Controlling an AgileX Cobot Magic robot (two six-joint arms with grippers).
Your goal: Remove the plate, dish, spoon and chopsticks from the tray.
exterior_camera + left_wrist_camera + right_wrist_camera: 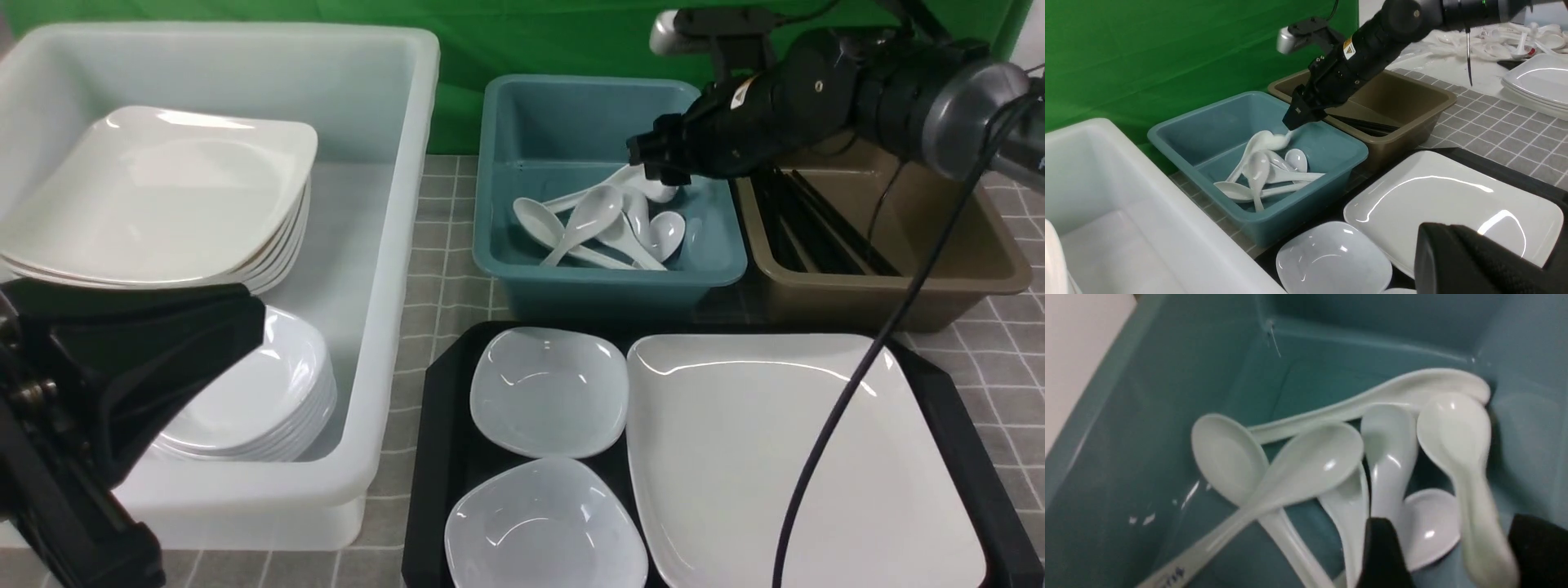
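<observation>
Watching my left gripper [237, 322], closed, near the white tub [384, 245] | plate [784, 457] and two dishes [549, 390] [545, 527] sit on tray [433, 457] | my right gripper [1457, 559] hangs over teal bin [604, 282], jaws wide, blurred spoon [1457, 441] loose between them | chopsticks [816, 233] lie in brown tub [882, 302]

The tray [433, 441], black with cut corners and a raised rim, is seen lying flat. Its right part is filled by the plate [800, 457], a large glossy white rounded square resting level. Two small white dishes, the far dish [549, 390] and the near dish [545, 527], are set upright on its left part, just beside the plate. The spoon [1453, 428], white and blurred, is seen bowl up over other spoons [1306, 465] in a teal tub [604, 282]. Black chopsticks [804, 220] are laid in a brown tub [898, 294].
</observation>
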